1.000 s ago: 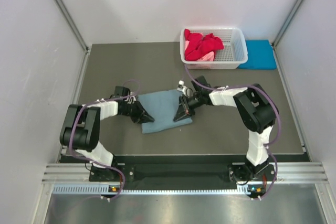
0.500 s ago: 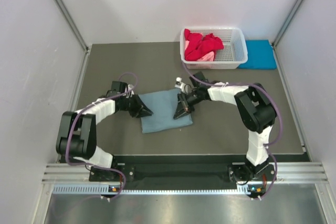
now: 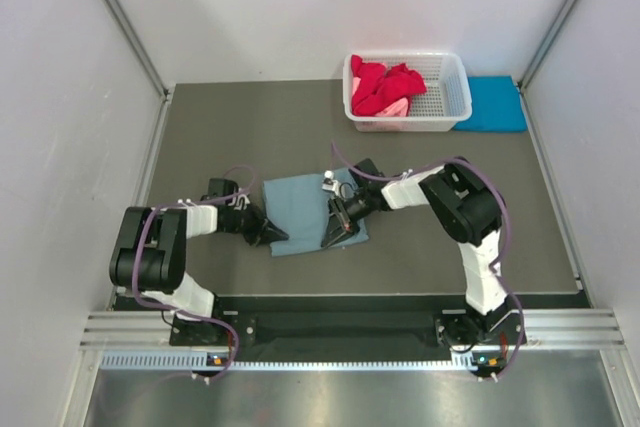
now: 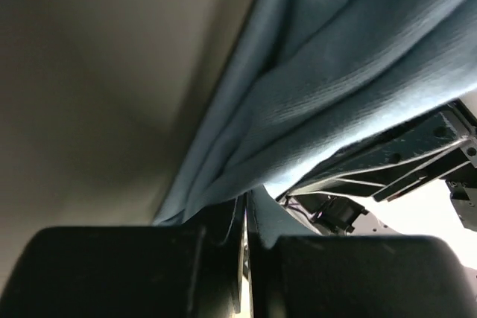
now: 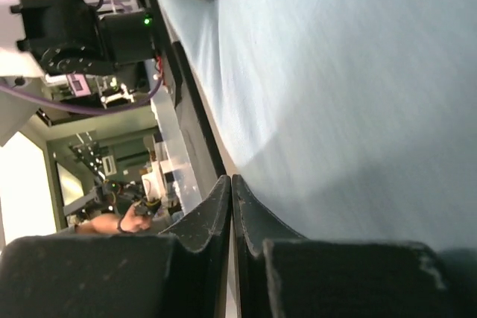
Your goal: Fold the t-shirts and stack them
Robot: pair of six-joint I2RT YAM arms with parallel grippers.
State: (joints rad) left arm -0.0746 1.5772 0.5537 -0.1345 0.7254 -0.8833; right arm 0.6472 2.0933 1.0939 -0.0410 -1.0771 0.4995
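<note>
Left jaws, right jaws pinched shut on near left corner, middle of near part of grey-blue t-shirt (image 3: 300, 207); long axis left-right.

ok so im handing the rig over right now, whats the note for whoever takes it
left gripper: jaws shut on the near left corner of the grey shirt.
right gripper: jaws shut over the middle of that shirt's near part; whether cloth is pinched cannot be told.
Things: the grey shirt sits partly folded between the grippers. The turquoise shirt lies folded right of the basket. The red and pink shirts are bunched in the basket.
Done: turquoise folded.
Left: finish the grey fold, stack it, then fold and stack the basket's shirts.
</note>
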